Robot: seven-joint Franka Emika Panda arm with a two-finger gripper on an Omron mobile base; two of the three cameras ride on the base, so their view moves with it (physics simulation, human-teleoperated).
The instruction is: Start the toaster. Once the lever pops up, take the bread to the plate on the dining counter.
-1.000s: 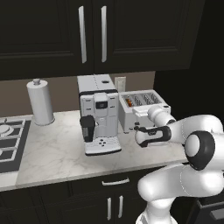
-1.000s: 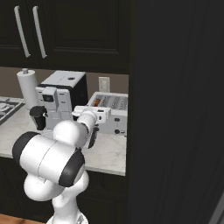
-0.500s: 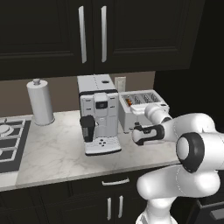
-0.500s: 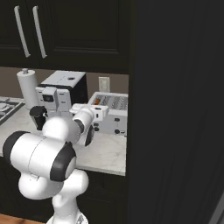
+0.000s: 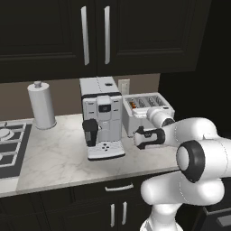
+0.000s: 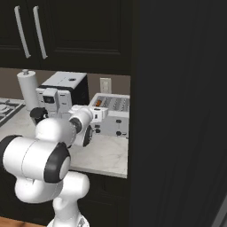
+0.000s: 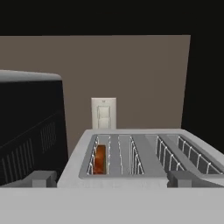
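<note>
Matt grey toaster [image 7: 131, 175], veined marble counter [image 5: 58, 158], dark wood cabinets [image 5: 94, 36]

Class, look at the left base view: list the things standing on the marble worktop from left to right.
Stove → paper towel roll → coffee machine → toaster.

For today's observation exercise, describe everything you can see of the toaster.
The toaster is a boxy white-grey appliance standing upright on the marble counter, just right of the coffee machine, with small dark knobs on its front. Its top has long wire-guarded slots; the bread sits down in the leftmost. The open gripper hovers at its front.
</note>
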